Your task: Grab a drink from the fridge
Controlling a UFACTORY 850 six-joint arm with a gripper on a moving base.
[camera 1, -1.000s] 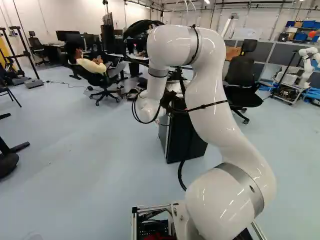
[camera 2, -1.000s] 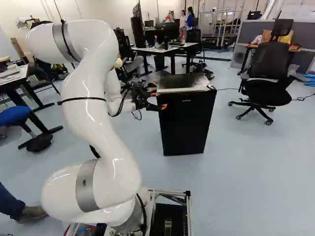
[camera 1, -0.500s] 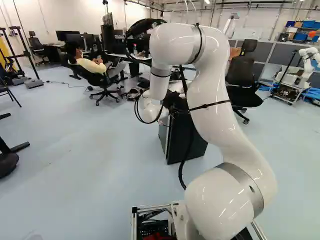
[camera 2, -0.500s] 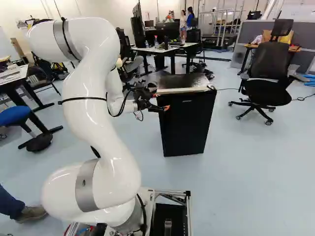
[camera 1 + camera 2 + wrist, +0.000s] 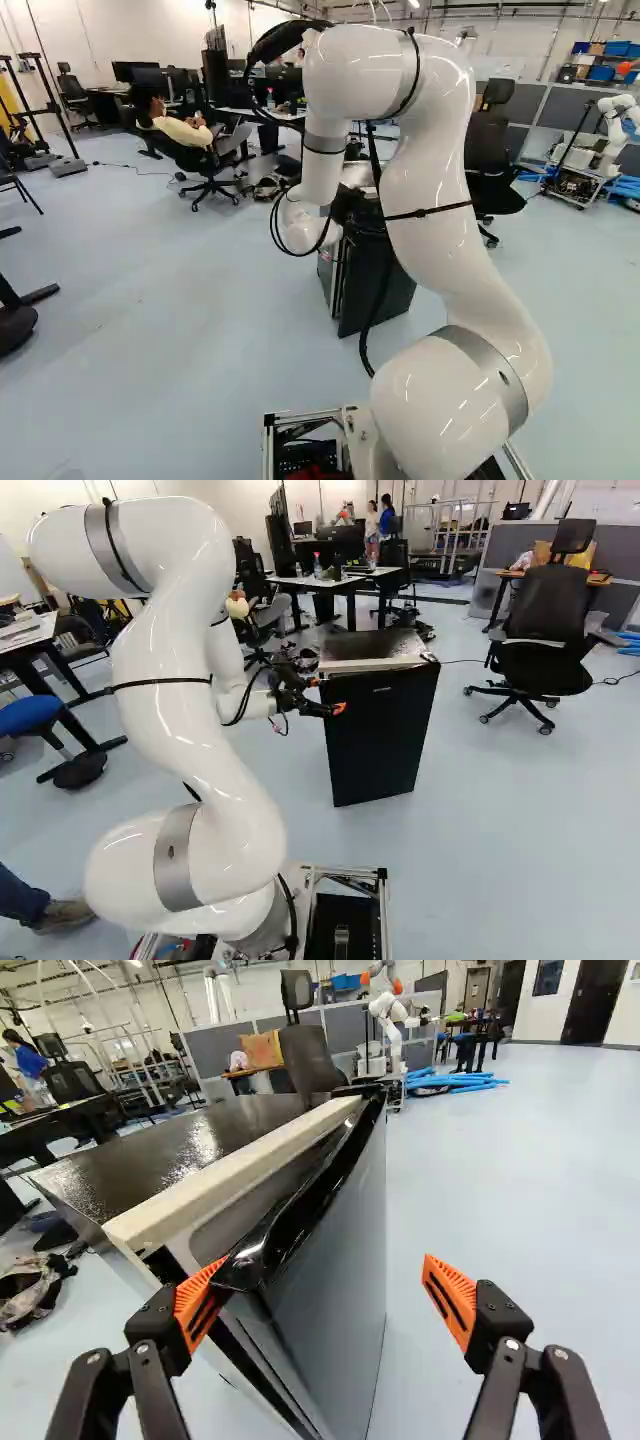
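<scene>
Arm [image 5: 165, 660] in high arch, open tool [image 5: 328, 695] at fridge door [image 5: 330, 1270]

This looks like a robotics lab: ahead of the tool [image 5: 327, 694], well apart, stand another robot [image 5: 388, 1010] and grey partitions [image 5: 213, 1052]. Farther off, monitors [image 5: 134, 71] and office chairs [image 5: 548, 605] add an office side.

One fridge [image 5: 378, 735], two orange pads [image 5: 198, 1305], one blue stool [image 5: 30, 714]
</scene>
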